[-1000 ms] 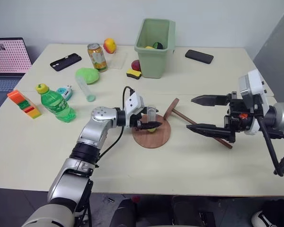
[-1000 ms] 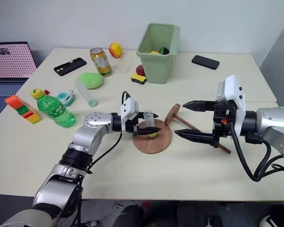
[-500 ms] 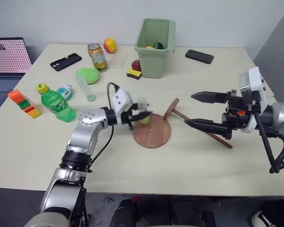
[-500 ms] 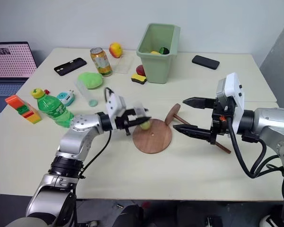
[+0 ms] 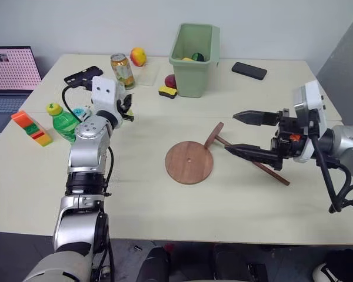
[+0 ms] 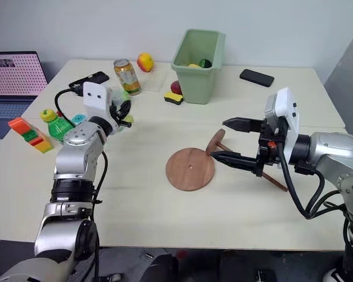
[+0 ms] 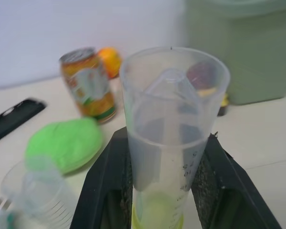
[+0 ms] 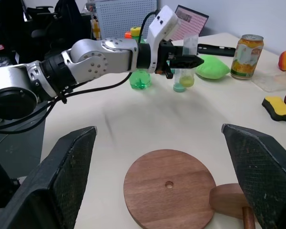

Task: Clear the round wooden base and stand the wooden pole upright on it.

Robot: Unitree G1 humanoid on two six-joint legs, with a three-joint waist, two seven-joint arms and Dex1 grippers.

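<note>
**A:** Your left gripper [image 7: 157, 191] is clamped tight on a clear plastic tube [image 7: 171, 129] with a yellow-green bottom, held upright above the table's left side, near the green lump [image 7: 64, 143] and the drink can [image 7: 88, 90]. Your right gripper [image 6: 232, 142] stands wide apart with nothing between its fingers, poised level over the table's right half and pointing toward the middle.

**B:** Run me through the scene, biggest item first.

**A:** The pale table [image 5: 223, 200] carries everything. At the back sits the green bin [image 5: 194, 53] with fruit inside. You'll see the green soda bottle [image 5: 62, 120] on the left, close behind your left forearm, and an orange block [image 5: 29, 128] beside it.

**B:** And the task pieces?

**A:** The round wooden base [image 5: 189, 162] lies flat in the centre of the table, its top bare, the small hole showing in the middle. The wooden pole [image 5: 256, 164] lies on its side just right of it, its end disc [image 5: 213, 135] tilted up on edge near the base's far right rim, the rod running away under your right gripper's lower finger.

**B:** Smaller things?

**A:** Two black phones, one [image 5: 82, 75] at back left and one [image 5: 249, 70] at back right, a yellow sponge [image 5: 167, 91] by the bin, and a second clear tube [image 7: 35, 183] just beside the one you hold.
</note>
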